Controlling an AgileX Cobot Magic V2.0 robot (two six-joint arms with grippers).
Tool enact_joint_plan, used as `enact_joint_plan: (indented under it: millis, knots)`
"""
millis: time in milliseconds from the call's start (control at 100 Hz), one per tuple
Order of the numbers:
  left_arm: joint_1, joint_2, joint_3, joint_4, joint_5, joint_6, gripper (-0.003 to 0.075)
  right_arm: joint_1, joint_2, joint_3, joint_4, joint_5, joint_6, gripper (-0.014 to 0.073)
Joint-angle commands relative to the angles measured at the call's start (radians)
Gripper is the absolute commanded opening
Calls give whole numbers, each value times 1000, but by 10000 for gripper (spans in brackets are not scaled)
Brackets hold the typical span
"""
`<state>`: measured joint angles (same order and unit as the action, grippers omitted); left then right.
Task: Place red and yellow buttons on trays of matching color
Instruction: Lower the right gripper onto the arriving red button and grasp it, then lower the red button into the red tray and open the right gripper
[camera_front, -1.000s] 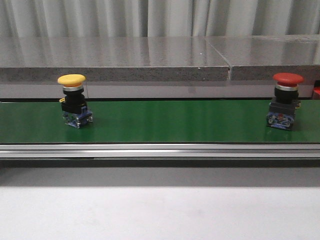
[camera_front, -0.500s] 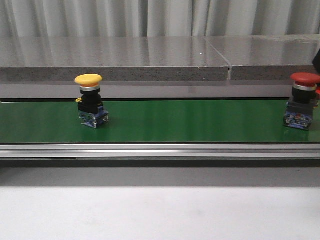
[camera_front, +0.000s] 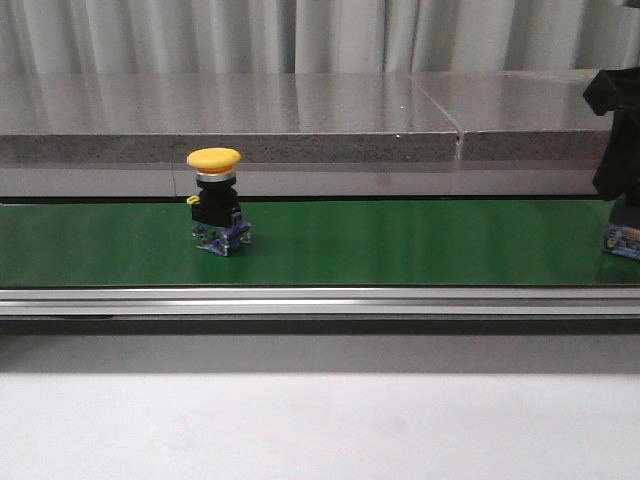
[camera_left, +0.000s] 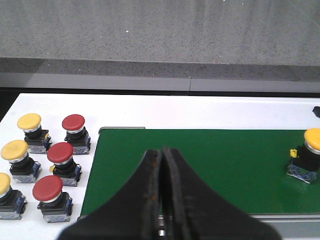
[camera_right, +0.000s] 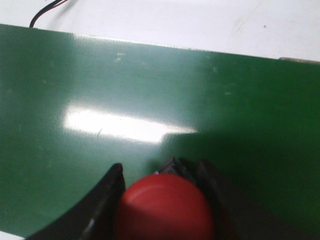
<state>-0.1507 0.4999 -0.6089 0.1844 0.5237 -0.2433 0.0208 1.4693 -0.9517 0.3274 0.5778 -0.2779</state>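
**A:** Green belt (camera_front: 400, 240) runs the full width of the front view, with a metal rail along its near edge and a grey stone ledge (camera_front: 300, 115) behind it. What stands on it?

**B:** One yellow button (camera_front: 217, 212) stands upright left of centre. At the far right edge, the right gripper (camera_right: 162, 200) comes down over the red button (camera_right: 164, 207); in the front view only that button's blue base shows under the dark arm.

**A:** Is it gripped?

**B:** In the right wrist view the fingers (camera_right: 105, 200) sit on both sides of the red cap, very close. I cannot tell whether they press it.

**A:** And the left gripper (camera_left: 161, 200)?

**B:** Its two fingers are pressed together with nothing between them, above the belt's end.

**A:** Anything in the way?

**B:** Between the two buttons the belt is bare, and they are well apart. A cable lies on the white table beyond the belt's far edge in the right wrist view.

**A:** Counts?

**B:** Beside the belt's end, on the white table (camera_left: 225, 112), stands a cluster of spare buttons (camera_left: 42, 165): three yellow caps and three red caps, packed close. No trays appear in any view.
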Motion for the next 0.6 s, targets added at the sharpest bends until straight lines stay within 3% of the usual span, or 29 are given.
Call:
enact_joint_plan:
  millis: [0,90,230,590]
  knots:
    - [-2,1,-24,5,-87,-9,-19,-1,-27,-50,5,-44,-11,185]
    - [-2,1,-24,5,-87,-9,-19,-5,-27,-78,5,-36,-11,132]
    - [-2,1,-24,5,-87,-9,-19,-58,-27,-135,1,-8,-11,128]
    - [-2,1,-24,5,-87,-9,-19,-378,23,-214,0,-46,-1,128]
